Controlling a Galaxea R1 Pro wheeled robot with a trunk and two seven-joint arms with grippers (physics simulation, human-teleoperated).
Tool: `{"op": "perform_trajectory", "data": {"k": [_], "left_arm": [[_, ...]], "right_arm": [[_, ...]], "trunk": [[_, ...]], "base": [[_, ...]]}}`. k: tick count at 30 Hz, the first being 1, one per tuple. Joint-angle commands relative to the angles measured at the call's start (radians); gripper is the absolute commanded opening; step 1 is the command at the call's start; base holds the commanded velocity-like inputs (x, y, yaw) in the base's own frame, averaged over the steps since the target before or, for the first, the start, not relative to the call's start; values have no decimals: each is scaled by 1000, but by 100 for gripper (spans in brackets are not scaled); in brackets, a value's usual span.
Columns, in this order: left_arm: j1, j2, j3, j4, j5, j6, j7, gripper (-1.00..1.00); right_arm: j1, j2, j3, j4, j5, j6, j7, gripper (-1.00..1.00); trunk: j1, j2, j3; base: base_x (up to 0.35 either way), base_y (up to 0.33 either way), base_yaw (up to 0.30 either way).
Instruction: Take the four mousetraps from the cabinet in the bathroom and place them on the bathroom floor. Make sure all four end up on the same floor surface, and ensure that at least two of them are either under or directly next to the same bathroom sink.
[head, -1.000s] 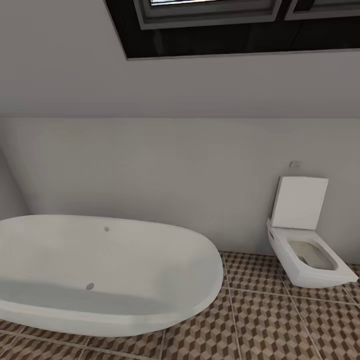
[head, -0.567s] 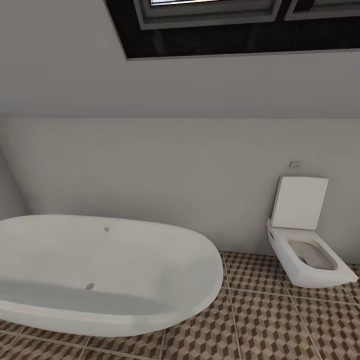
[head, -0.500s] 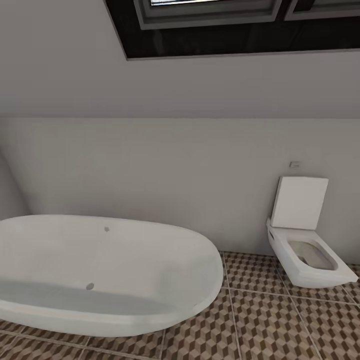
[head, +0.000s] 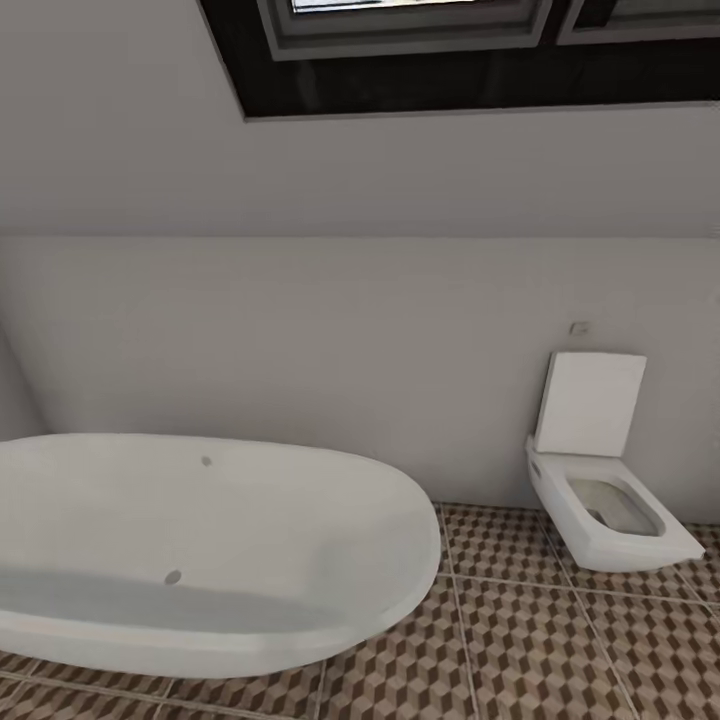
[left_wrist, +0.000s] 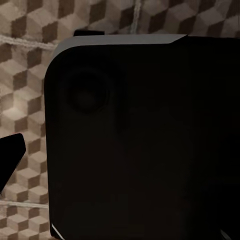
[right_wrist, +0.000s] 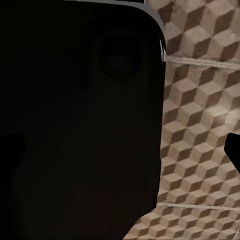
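Note:
The mousetraps, the cabinet and the sink are out of view. The bathroom floor (head: 560, 640) with its brown, beige and white cube tiles runs along the bottom of the head view. Both wrist views look down on the same floor (left_wrist: 25, 75) (right_wrist: 200, 100), beside a large dark part of my own body. One dark fingertip (left_wrist: 9, 155) of my left gripper (left_wrist: 120, 165) sits at the frame's edge. A fingertip (right_wrist: 234, 150) of my right gripper (right_wrist: 120, 150) sits at the opposite edge. Both stand wide, holding nothing.
A white oval bathtub (head: 200, 540) fills the left foreground. A white wall-hung toilet (head: 600, 500) with its lid up is at the right. A pale wall (head: 360, 350) closes the back, with a dark-framed window (head: 400, 50) above. Open tiles lie between tub and toilet.
The whole head view has shifted slightly left, so the camera has moved. Tub and toilet have not moved on the floor.

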Motion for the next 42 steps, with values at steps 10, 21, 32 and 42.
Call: {"op": "perform_trajectory", "data": {"k": [10,21,32,42], "left_arm": [[0,-1,2,0,2,-4,0,100],[0,-2,2,1,2,-4,0,100],[0,-2,2,1,1,-5,0,100],[0,-2,2,1,2,-6,0,100]], "right_arm": [[0,1,-3,1,-5,-27,-4,100],[0,0,-4,2,-7,-33,-5,100],[0,-1,-5,2,-8,-33,-5,100],[0,-1,-5,3,-8,-33,-5,100]], "trunk": [[0,0,5],[0,0,12],[0,0,19],[0,0,24]], "base": [[0,0,-230],[0,0,-259],[0,0,-267],[0,0,-271]]}}
